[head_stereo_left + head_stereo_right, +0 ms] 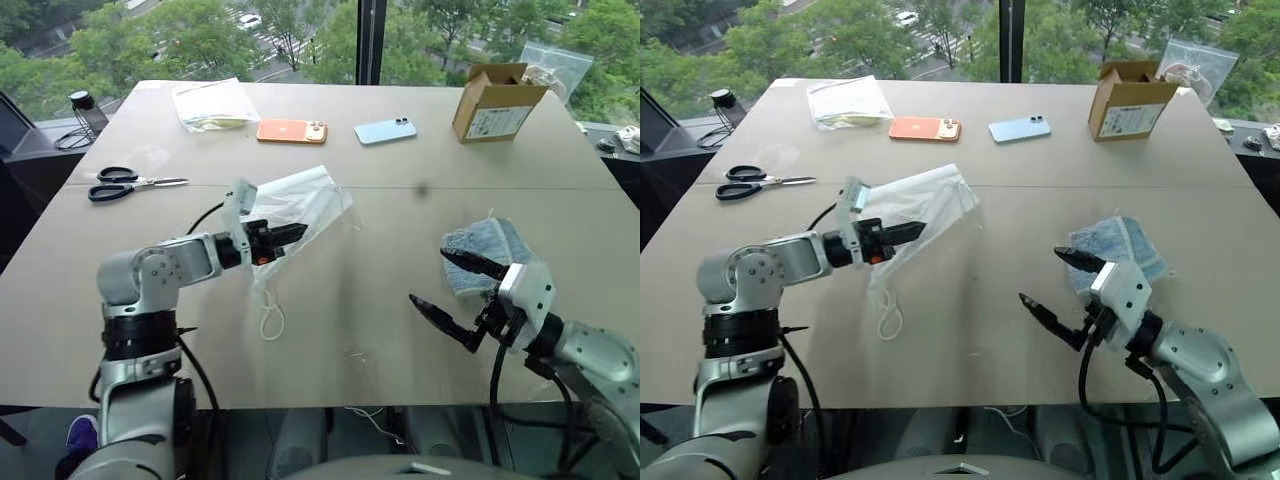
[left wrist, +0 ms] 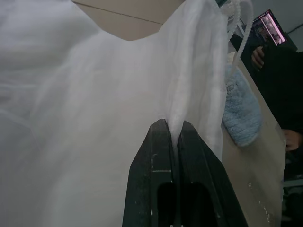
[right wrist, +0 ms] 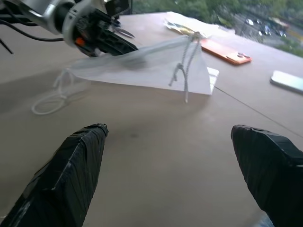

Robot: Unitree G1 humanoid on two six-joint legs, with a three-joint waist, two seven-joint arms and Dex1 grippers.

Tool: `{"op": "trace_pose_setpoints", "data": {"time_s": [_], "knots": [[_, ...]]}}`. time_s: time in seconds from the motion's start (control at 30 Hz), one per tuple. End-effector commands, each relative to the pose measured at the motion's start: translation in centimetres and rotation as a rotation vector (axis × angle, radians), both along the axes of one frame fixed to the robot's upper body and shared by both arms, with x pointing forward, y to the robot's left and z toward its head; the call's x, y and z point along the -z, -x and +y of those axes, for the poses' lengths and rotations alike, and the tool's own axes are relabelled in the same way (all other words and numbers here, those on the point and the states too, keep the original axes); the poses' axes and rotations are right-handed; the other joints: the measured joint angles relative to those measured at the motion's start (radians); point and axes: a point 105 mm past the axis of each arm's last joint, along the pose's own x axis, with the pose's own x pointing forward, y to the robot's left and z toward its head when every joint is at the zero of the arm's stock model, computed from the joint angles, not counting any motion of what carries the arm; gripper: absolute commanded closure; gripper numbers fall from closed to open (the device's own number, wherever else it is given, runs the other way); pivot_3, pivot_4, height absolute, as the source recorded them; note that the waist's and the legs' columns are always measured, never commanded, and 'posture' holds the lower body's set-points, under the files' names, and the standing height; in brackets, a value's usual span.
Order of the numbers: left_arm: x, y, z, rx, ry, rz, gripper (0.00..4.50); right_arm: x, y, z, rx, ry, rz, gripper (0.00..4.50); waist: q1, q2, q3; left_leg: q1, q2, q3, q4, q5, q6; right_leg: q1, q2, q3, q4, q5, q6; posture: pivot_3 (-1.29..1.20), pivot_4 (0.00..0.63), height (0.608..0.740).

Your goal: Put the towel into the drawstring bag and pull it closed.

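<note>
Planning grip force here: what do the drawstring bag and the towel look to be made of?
The drawstring bag: thin white fabric, probably a sheer synthetic; light passes through it and it drapes limp from the left claw. The towel: light-blue terry cloth, likely cotton or microfibre; its surface looks fuzzy and looped.

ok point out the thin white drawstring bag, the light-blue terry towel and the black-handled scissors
thin white semi-sheer drawstring bag (image 1: 305, 200), left eye view, on the lifted fabric past the left claw
light-blue terry towel (image 1: 1127, 243), right eye view, on its upper surface
black-handled scissors (image 1: 117, 183), left eye view, on the handles
</note>
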Motion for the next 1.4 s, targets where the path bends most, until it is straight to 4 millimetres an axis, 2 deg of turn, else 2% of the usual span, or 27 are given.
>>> {"op": "trace_pose_setpoints", "data": {"time_s": [0.03,0.1,0.13,0.17,0.2,0.3,0.43,0.57,0.73,0.87,0.9,0.97,1.03,1.2,1.27,1.33,1.4], "knots": [[-0.7,0.1,-1.8,0.006,-0.004,-0.019,4.42,-2.3,-2.3,-2.8,0.229,0.035,-0.116,0.0,-0.001,0.0,0.0,0.0,0.0,0.0,0.0,0.0,0.0,0.0,0.0,0.0,0.0,0.0,0.0,0.0,0.15,0.74],[0.0,0.1,-3.0,0.009,-0.019,-0.009,4.42,-2.5,-3.7,-4.7,0.409,0.123,-0.128,0.0,-0.005,0.0,0.0,0.0,0.0,0.0,0.001,0.0,0.0,0.0,0.0,0.001,0.001,0.0,0.0,0.0,0.15,0.74],[0.4,0.2,-3.5,0.011,-0.044,-0.017,4.42,-1.8,-4.3,-5.8,0.473,0.208,-0.071,0.0,-0.005,0.0,0.0,0.001,0.0,0.0,0.0,0.0,0.0,0.0,0.0,0.001,0.002,0.0,0.0,0.0,0.15,0.74],[0.6,0.2,-4.0,0.011,-0.062,-0.028,4.42,-0.7,-4.4,-6.0,0.442,0.229,0.056,0.0,-0.005,0.0,0.0,0.001,0.0,0.001,0.0,0.0,0.0,0.0,0.0,0.001,0.003,0.0,0.0,0.0,0.15,0.74],[0.8,0.1,-4.6,0.01,-0.063,-0.034,4.42,-0.9,-5.1,-6.8,0.484,0.227,0.074,0.0,-0.003,0.0,0.0,0.001,0.0,0.001,0.001,0.0,0.0,-0.001,0.0,0.002,0.004,0.0,-0.001,0.0,0.15,0.74],[1.2,-0.1,-5.6,-0.004,-0.073,-0.043,4.42,-0.6,-6.1,-7.2,0.457,0.194,0.16,0.0,-0.003,0.0,0.0,0.001,-0.001,0.0,0.0,0.0,0.0,-0.001,0.0,0.002,0.004,0.0,-0.001,0.0,0.15,0.74],[3.6,-0.5,-7.1,-0.011,-0.291,-0.117,4.42,2.5,-8.8,-11.0,0.621,0.241,0.304,0.0,-0.003,0.001,0.0,0.001,-0.002,0.001,0.0,0.0,0.0,-0.001,0.0,0.003,0.003,0.0,-0.001,0.0,0.15,0.74],[4.7,-0.3,-8.2,0.026,-0.376,-0.173,4.42,4.6,-8.5,-10.6,0.55,0.241,0.476,0.0,-0.001,0.002,0.0,0.0,-0.003,0.001,0.0,0.0,0.0,-0.001,-0.001,0.003,0.002,0.0,-0.001,0.0,0.15,0.74],[5.3,-0.3,-9.6,0.023,-0.266,-0.103,4.42,8.0,-8.5,-10.6,0.553,0.205,0.704,0.0,-0.003,0.001,-0.002,0.001,-0.004,0.001,0.0,0.0,0.0,0.0,-0.001,0.002,0.002,0.0,0.0,0.0,0.15,0.74],[5.3,-0.2,-9.9,0.023,-0.22,-0.082,4.42,9.7,-8.9,-10.1,0.535,0.224,0.77,0.0,-0.008,-0.002,-0.004,0.006,-0.003,0.001,0.0,0.0,0.0,0.005,-0.001,0.002,0.001,0.0,0.0,0.0,0.15,0.74],[5.3,-0.3,-10.0,0.028,-0.218,-0.085,4.5,9.9,-8.9,-9.6,0.509,0.235,0.765,0.52,-0.01,-0.004,-0.005,0.009,-0.003,0.001,-0.001,0.0,0.0,0.009,-0.001,0.002,0.001,0.0,0.0,0.0,0.15,0.74],[5.1,-0.3,-10.1,0.037,-0.217,-0.096,4.5,9.6,-8.9,-8.5,0.443,0.237,0.74,1.29,-0.012,-0.005,-0.006,0.017,-0.002,0.001,-0.003,0.0,0.0,0.016,0.0,0.002,-0.003,-0.005,0.0,0.0,0.15,0.74],[4.9,-0.3,-10.1,0.043,-0.22,-0.108,4.5,9.4,-8.5,-7.8,0.396,0.273,0.702,2.29,-0.012,-0.006,-0.006,0.018,0.0,0.001,-0.003,0.0,0.0,0.018,0.002,0.001,-0.004,-0.005,0.0,0.0,0.15,0.74],[4.8,-0.3,-10.0,0.04,-0.215,-0.109,4.5,8.7,-7.7,-6.1,0.333,0.262,0.606,4.3,-0.011,-0.006,-0.006,0.018,0.0,0.0,-0.004,0.0,0.0,0.018,0.002,0.001,-0.006,-0.005,0.0,0.0,0.15,0.74],[4.7,-0.2,-10.0,0.041,-0.214,-0.108,4.5,6.8,-7.8,-4.6,0.268,0.19,0.505,4.37,-0.011,-0.006,-0.006,0.018,0.0,0.001,-0.007,0.0,0.0,0.018,0.002,0.001,-0.008,-0.003,0.004,0.0,0.15,0.74],[4.7,-0.3,-10.0,0.04,-0.213,-0.107,4.5,3.3,-7.4,-2.0,0.14,0.065,0.339,4.37,-0.014,-0.006,-0.006,0.018,0.0,0.001,-0.01,0.0,0.0,0.017,0.002,0.002,-0.008,-0.003,0.004,0.0,0.15,0.74],[4.7,-0.3,-10.0,0.045,-0.225,-0.112,4.5,0.7,-6.9,-0.1,0.062,-0.014,0.227,4.37,-0.018,-0.004,-0.005,0.018,0.0,0.002,-0.014,0.0,0.0,0.014,0.002,0.003,-0.008,-0.003,0.004,0.0,0.15,0.74]]}}
